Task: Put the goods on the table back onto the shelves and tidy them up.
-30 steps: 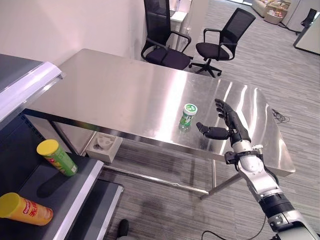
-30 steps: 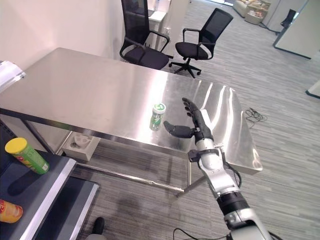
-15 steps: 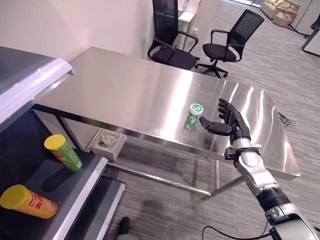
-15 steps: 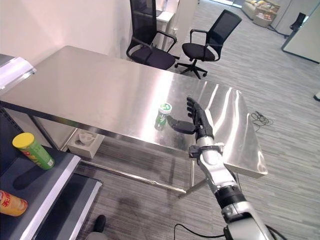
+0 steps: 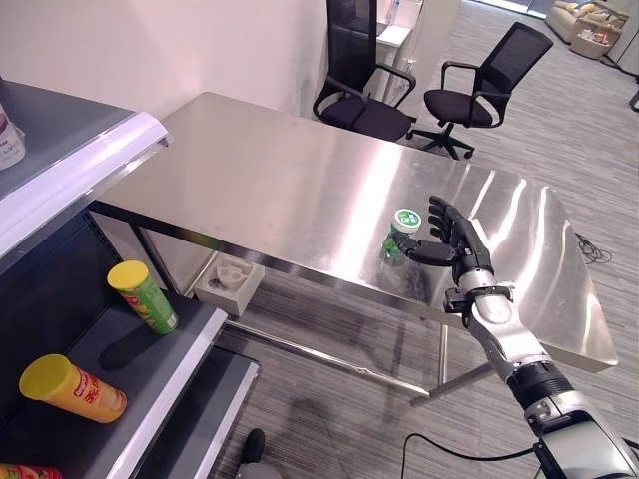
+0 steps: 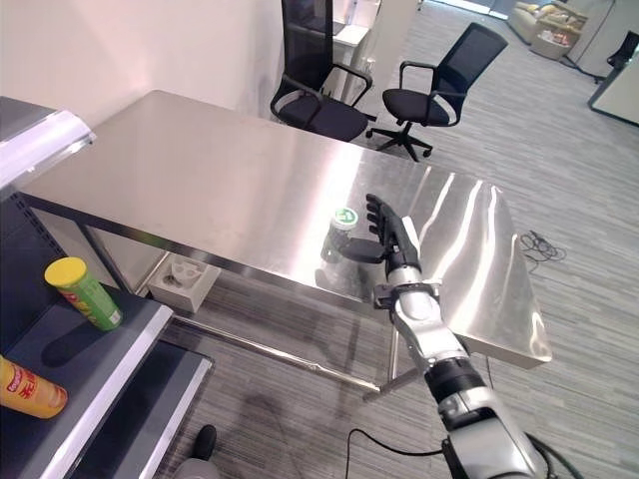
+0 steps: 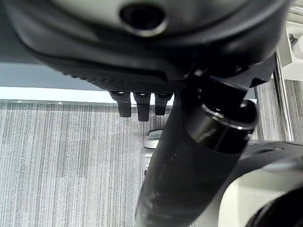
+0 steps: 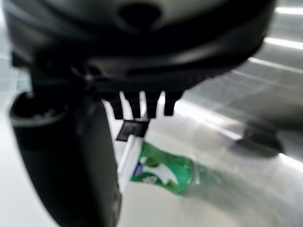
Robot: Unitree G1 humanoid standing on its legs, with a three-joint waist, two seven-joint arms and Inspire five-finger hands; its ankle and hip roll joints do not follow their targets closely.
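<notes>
Steel table [image 5: 260, 180] is seen centre, shelf unit [image 5: 120, 369] at left with a green tube can [image 5: 143, 295] and an orange tube can [image 5: 72, 388] standing on it. Small green white-capped bottle [image 5: 400, 233] is stood upright near the table's near right edge. Right hand [image 5: 451, 243] is spread beside the bottle, thumb reaching to it, nothing grasped. Left hand [image 7: 142, 101] is held over the floor, fingers relaxed.

Bright, even light glares off the steel table [image 5: 300, 190]; the right wrist view is blurred.
</notes>
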